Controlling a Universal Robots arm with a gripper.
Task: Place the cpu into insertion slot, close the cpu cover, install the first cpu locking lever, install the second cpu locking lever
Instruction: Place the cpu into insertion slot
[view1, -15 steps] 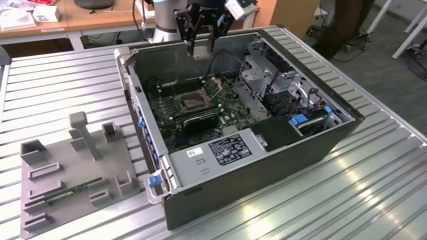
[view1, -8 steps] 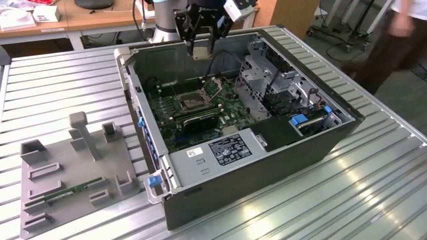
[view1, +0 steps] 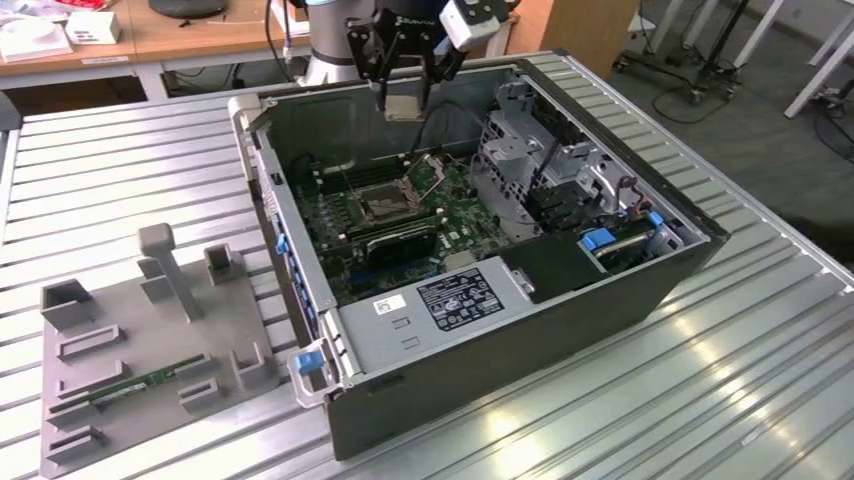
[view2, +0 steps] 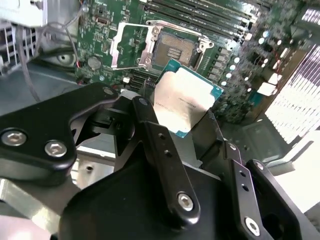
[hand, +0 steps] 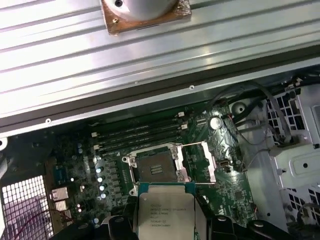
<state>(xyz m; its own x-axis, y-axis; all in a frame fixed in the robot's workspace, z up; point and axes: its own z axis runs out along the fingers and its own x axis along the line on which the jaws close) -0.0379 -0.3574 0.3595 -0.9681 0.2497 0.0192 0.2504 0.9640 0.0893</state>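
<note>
— where is the pincer (view1: 404, 98) now?
— in the exterior view i see it in the upper middle of the frame, over the far side of the open computer case (view1: 534, 330). it is closed on the chip (view2: 186, 97); in the second wrist view the chip sits between the black fingers (view2: 150, 125).
— and the socket (view1: 378, 203)?
— near the centre of the exterior view, on the green board (view1: 461, 205), well apart from the chip. it lies uncovered in both wrist views, and its cover (view2: 129, 45) is swung open just beside it.
</note>
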